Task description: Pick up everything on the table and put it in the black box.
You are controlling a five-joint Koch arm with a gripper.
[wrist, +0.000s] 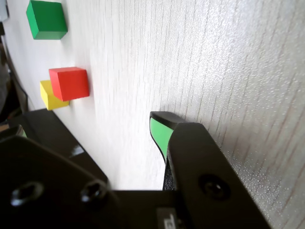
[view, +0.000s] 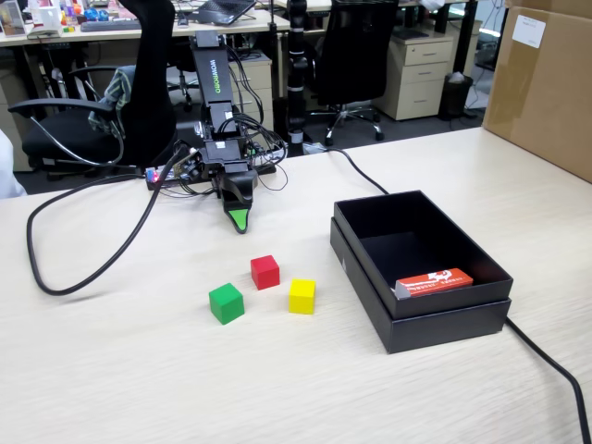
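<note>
Pale table (view: 111, 370) holds three cubes (view: 265, 272) beside black box (view: 421, 319); end effector (view: 240, 220) state unclear.

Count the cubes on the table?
3, all on the table left of the black box: green cube leftmost, red cube behind, yellow cube nearest the box. None visibly hidden.

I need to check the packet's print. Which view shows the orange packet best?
The fixed view: the packet lies in full sight inside the black box, against its near wall, white print facing up. The wrist view does not show the packet at all; only a dark corner that may be the box appears at its left edge.
</note>
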